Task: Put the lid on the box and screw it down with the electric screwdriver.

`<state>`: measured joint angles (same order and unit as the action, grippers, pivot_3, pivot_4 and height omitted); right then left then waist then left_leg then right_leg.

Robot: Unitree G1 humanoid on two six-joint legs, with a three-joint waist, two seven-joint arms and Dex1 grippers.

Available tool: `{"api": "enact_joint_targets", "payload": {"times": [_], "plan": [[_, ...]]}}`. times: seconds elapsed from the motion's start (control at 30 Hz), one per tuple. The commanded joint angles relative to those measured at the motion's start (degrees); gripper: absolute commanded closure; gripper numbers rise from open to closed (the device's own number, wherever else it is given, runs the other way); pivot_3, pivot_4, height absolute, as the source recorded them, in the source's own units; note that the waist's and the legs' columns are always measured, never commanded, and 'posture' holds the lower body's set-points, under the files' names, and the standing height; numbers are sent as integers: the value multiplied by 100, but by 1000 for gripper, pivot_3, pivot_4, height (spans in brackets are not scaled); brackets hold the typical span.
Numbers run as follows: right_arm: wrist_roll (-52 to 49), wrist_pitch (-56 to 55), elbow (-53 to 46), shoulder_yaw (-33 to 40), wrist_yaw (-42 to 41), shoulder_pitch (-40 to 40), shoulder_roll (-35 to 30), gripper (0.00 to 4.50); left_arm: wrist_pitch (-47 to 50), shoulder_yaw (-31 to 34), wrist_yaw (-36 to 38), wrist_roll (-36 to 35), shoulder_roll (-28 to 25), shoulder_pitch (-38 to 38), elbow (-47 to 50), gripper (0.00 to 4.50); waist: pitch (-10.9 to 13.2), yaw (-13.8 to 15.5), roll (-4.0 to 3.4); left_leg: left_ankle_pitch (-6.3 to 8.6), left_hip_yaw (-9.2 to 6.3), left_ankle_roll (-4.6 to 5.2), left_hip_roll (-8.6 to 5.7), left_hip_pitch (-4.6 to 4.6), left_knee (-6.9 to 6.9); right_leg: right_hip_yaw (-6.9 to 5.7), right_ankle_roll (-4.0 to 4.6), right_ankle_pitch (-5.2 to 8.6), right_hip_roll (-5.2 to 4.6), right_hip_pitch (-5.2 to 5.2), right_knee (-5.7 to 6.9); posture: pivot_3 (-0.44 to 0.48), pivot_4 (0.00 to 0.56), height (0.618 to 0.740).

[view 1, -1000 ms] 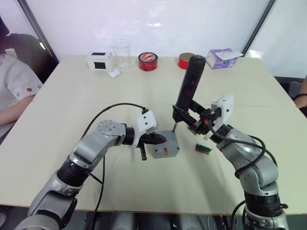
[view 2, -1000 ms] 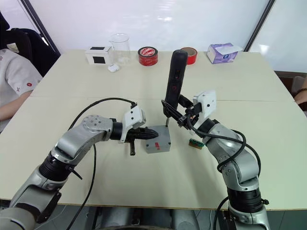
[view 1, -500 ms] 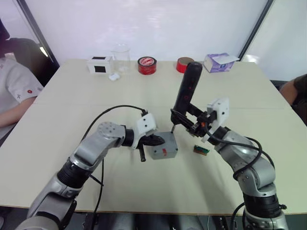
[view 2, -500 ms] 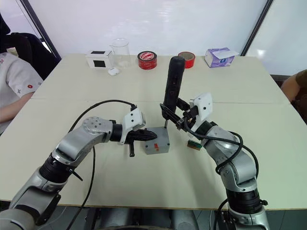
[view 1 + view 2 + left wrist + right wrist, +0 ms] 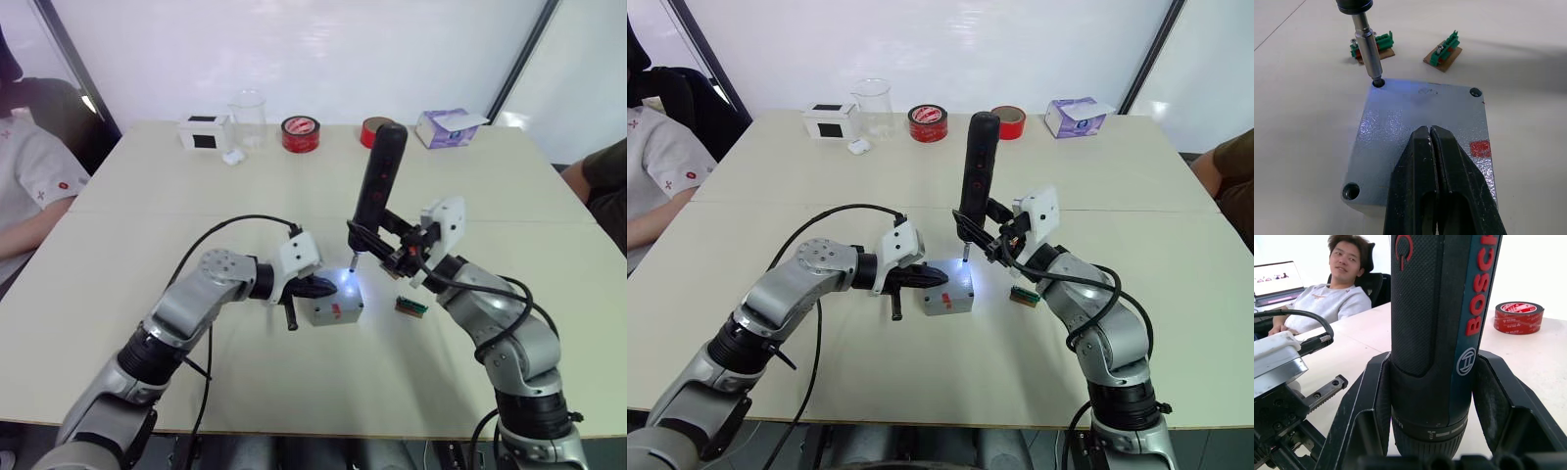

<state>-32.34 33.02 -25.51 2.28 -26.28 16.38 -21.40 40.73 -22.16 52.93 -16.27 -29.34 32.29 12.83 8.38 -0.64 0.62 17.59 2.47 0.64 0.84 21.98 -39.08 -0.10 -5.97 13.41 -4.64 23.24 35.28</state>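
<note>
Table (image 5: 118,245), beige, carrying everything; far edge stocked with a white box with a black square (image 5: 203,129), a clear beaker (image 5: 248,113), red tape rolls (image 5: 301,133) and a tissue pack (image 5: 446,127), all well apart from the work. Person in a white shirt (image 5: 24,191) seated at the robot's left, uninvolved.

Box (image 5: 333,311) near table centre, lid (image 5: 1425,127) already seated flush on top, red mark toward the near right corner. Kept square by the left pincer (image 5: 1431,134): fingers pressed together, tips resting flat on the lid, probably pushing down so the assembly cannot spin or slide under torque.

Electric screwdriver (image 5: 976,176) upright, slightly tilted, clamped round its lower body by the right pincer (image 5: 1004,235), holding low likely for better aim. Bit (image 5: 1369,56) planted in the far corner screw hole, white light glowing on the lid there. Other corner holes visible at near-left (image 5: 1351,191) and far-right (image 5: 1475,91); screws inside hard to tell, possibly empty.

Small green circuit boards (image 5: 1442,51) just beyond the box, clear of the tool.

Judged: first corner being driven, remaining corners to go.
</note>
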Motion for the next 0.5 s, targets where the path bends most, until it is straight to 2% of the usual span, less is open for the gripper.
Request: {"api": "enact_joint_targets", "payload": {"times": [0.03,0.17,0.27,0.33,0.43,0.5], "plan": [[-492,387,-202,309,25,297,-91,2669,70,-64,14,82,-36,-22,-65,4500,2,0,-2,0,0,0,0,1,0,0,0,0,-1,2,0,0,150,740],[-1298,976,-358,1033,319,1045,-340,2669,73,-54,19,84,-51,-59,-41,4500,13,2,-14,0,0,0,0,29,-1,0,0,-1,-5,28,3,0,150,740],[-1738,1857,48,1670,1222,1883,-672,2669,48,-62,-3,112,-41,-70,24,4500,19,1,-23,-1,1,0,0,39,-2,0,-15,-10,-6,39,4,0,150,740],[-2073,2424,328,1981,1533,2270,-966,2669,13,21,-57,77,-2,-60,125,4500,20,15,-22,-1,1,0,0,41,-3,0,-14,-10,-9,41,4,0,150,740],[-2448,3183,695,2354,1856,2521,-1345,2669,138,574,-294,-346,322,3,237,4500,20,34,-22,0,-4,0,0,45,0,-6,1,-1,-12,37,-6,0,150,740],[-2437,3698,1004,2537,2119,2557,-1668,2669,20,1190,-1036,-439,838,102,338,4500,23,28,-22,2,0,4,-1,55,-1,-4,-2,-3,-16,43,-9,0,150,740]]}}
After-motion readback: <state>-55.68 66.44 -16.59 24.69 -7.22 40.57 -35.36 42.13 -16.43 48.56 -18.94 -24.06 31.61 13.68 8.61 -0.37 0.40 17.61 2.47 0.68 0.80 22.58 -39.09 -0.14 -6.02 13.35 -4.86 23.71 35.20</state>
